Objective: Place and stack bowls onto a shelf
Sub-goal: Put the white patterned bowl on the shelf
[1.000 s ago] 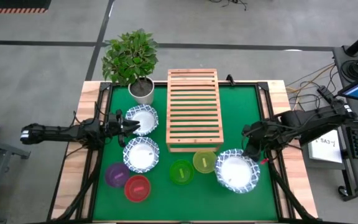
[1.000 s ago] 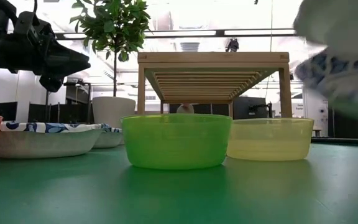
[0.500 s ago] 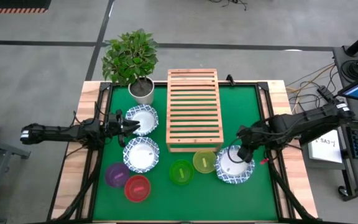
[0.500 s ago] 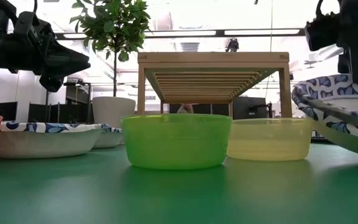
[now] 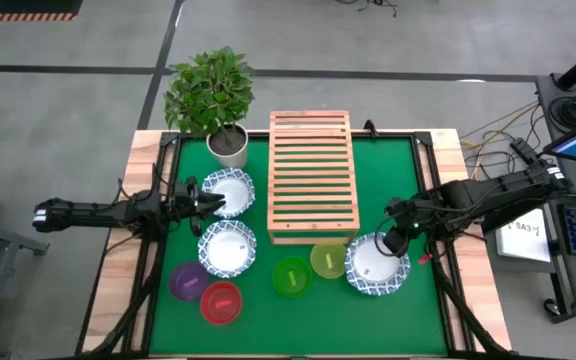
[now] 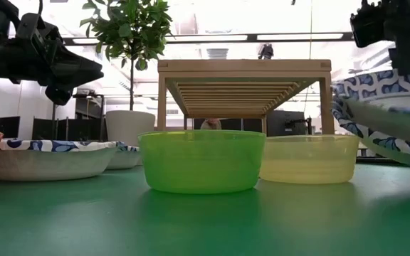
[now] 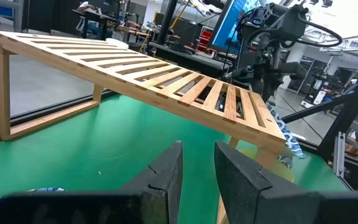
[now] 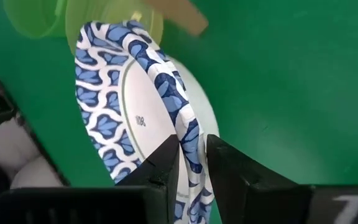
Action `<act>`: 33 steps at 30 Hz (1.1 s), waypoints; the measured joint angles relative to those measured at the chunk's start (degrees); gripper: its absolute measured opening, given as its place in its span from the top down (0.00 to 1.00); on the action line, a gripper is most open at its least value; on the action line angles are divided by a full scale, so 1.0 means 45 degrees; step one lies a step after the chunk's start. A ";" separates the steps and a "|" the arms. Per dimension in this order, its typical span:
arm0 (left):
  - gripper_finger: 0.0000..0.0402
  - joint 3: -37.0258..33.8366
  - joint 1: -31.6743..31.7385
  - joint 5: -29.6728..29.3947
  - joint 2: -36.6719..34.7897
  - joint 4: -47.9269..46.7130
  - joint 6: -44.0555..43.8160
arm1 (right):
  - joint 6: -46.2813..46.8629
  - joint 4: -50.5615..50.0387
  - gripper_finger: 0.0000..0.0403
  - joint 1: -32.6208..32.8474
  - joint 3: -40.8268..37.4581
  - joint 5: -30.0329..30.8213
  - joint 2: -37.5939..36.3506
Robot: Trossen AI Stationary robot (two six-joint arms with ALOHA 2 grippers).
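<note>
The light-wood slatted shelf (image 5: 311,175) stands on its legs on the green mat. My right gripper (image 5: 392,241) is slightly open around the rim of a white blue-rimmed bowl (image 5: 373,268) just off the shelf's near right corner. Two more blue-rimmed bowls (image 5: 230,190) (image 5: 227,248) sit on their bases left of the shelf. My left gripper (image 5: 211,203) hovers open at the left rim of the farther one, touching nothing. The purple (image 5: 188,281), red (image 5: 221,302), green (image 5: 292,277) and yellow (image 5: 328,260) bowls stand along the near side. My right gripper has the bowl's blue-patterned rim (image 8: 180,118) between its two parted fingers, one finger inside the bowl and one outside. It comes from the table's right, at the far right part of the rim. The bowl is tilted, its side at the gripper up; whether its low side touches the mat, I cannot tell.
A potted plant (image 5: 228,145) stands at the mat's far left corner, beside the shelf's far end. The yellow bowl (image 6: 308,158) sits right beside the tilted bowl (image 6: 383,114). Bare green mat (image 5: 388,170) lies right of the shelf and along the near edge.
My right gripper has come down with the blue-rimmed bowl and shifted a little toward the shelf. The bowl, high above the mat a second ago, now is tilted close above it next to the yellow bowl. The left arm has kept still.
</note>
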 joint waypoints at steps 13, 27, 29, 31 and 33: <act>0.81 0.0000 0.0002 0.0000 0.0000 0.0000 -0.0001 | 0.0377 0.0198 0.90 0.0005 0.0580 -0.1719 -0.0800; 0.81 0.0000 0.0003 0.0004 0.0000 -0.0015 -0.0001 | 0.1667 -0.2632 0.55 -0.0030 0.0475 -0.0607 -0.0144; 0.81 0.0000 0.0000 0.0004 0.0000 -0.0015 -0.0001 | 0.1853 -0.2935 0.54 -0.0029 0.0948 -0.0216 -0.0202; 0.81 0.0000 0.0002 0.0000 0.0000 -0.0013 -0.0001 | 0.1713 -0.2770 0.54 -0.0020 0.1520 0.0180 -0.0200; 0.81 0.0000 0.0001 0.0000 0.0000 -0.0015 -0.0001 | 0.0939 -0.1932 0.55 0.0229 0.1928 0.0391 0.0016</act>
